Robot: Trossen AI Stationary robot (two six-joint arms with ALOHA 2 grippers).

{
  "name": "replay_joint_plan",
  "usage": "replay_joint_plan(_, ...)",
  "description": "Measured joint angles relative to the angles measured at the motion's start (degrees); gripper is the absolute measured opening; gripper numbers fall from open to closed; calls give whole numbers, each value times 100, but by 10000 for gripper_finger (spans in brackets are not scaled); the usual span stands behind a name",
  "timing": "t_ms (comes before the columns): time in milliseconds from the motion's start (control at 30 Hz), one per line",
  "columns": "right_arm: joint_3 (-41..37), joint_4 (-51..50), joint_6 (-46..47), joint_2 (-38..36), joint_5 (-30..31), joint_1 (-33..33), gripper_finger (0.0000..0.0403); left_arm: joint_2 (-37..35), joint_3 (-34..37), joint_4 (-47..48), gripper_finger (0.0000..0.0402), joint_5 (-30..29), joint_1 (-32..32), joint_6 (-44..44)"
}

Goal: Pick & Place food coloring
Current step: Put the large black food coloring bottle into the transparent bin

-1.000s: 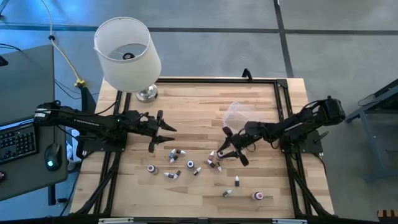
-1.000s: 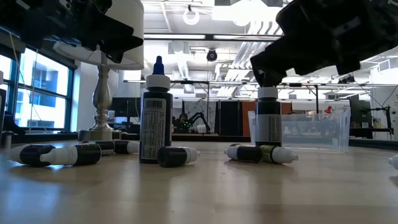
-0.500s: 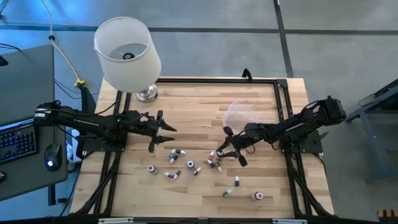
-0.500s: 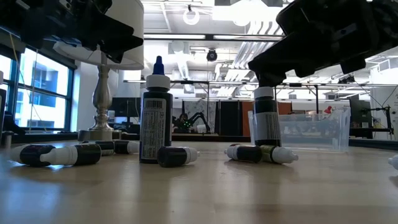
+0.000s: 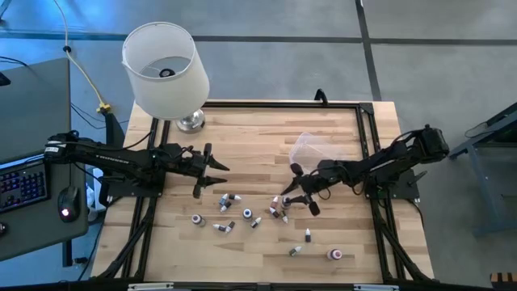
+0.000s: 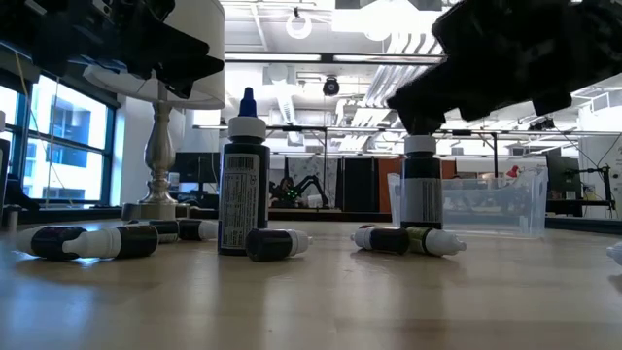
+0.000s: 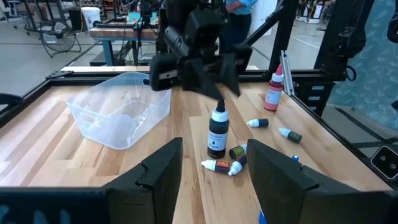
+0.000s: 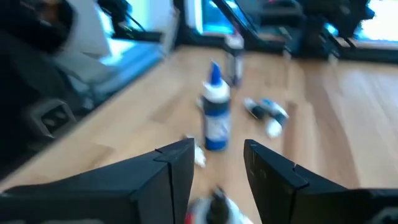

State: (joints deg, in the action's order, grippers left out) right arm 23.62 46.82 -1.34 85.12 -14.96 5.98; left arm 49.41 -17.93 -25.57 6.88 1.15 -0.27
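Note:
Several tiny food coloring bottles (image 5: 230,200) lie scattered mid-table, dark-bodied with white caps. One blue-tipped bottle (image 6: 243,175) stands upright. Another upright bottle (image 7: 217,132) stands under my right gripper (image 5: 297,192), which is open with a finger on either side of the bottle. In the low view this bottle (image 6: 421,190) rises into the dark gripper above it. My left gripper (image 5: 210,174) hovers open near the table's left side, away from the bottles. The right wrist view is blurred but shows the blue-tipped bottle (image 8: 216,115) ahead. My right gripper comes from above, slanting in from the table's right, over the upright bottle's white cap (image 7: 218,114). One finger (image 7: 217,98) reaches down to the cap. I cannot tell whether it touches. The bottle stands on its base on the table.
A clear plastic tub (image 5: 311,147) sits just beyond the right gripper toward the far edge. A white-shaded lamp (image 5: 166,69) stands at the far left corner. A red bottle (image 7: 273,93) stands near the table's near right. A black frame rail (image 5: 367,137) borders the table.
The upright bottle under my right gripper leaned slightly half a second ago and now stands straight again. The right gripper shifted a little above it. The left arm kept still.

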Motion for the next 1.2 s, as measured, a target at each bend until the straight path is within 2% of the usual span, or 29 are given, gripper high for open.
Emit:
replay_joint_plan(67,0,-213,0,0,125,-2,133,0,0,-1,177,-1,0,0)
replay_joint_plan(333,0,-506,94,0,-38,2,133,0,0,-3,177,-10,0,0)
replay_joint_plan(433,0,-511,90,0,125,2,128,0,0,-3,177,-12,0,0)
replay_joint_plan(733,0,-490,-196,0,296,0,39,0,0,-3,177,-10,0,0)
replay_joint_plan(867,-9,337,-728,-37,768,-3,38,0,0,-7,177,-10,0,0)
replay_joint_plan(967,-2,853,-826,-330,1277,-3,38,0,0,-5,177,-8,0,0)
replay_joint_plan(1067,-2,621,-1011,-886,2215,4,38,0,0,-2,177,-8,0,0)
replay_joint_plan(1200,2,-478,-1063,-1798,4472,-2,41,0,0,-1,177,-7,0,0)
